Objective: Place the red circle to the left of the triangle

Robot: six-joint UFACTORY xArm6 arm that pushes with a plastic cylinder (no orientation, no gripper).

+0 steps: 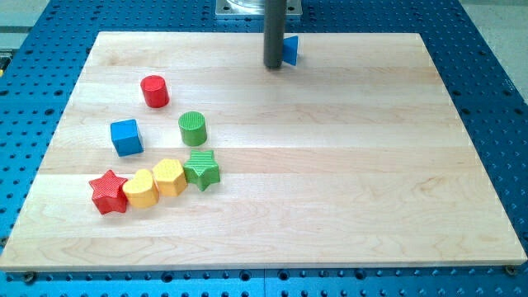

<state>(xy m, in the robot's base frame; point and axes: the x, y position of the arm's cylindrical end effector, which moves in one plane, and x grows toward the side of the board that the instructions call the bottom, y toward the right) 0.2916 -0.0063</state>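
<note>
You are seeing my tip (273, 67), a bare rod end effector grasping nothing, resting beside the blue triangle block (290, 49) on the wooden worktop (330, 165); the red circle block (154, 91) is sitting well apart at the view's left, nothing lying between them.

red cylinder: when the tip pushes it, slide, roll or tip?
The red cylinder stands upright on its flat end, so it will probably slide, not roll. It looks squat, so tipping seems unlikely. Its round wall may slip off my tip if pushed off-centre. My tip is now near the view's top middle, beside the blue block.
</note>
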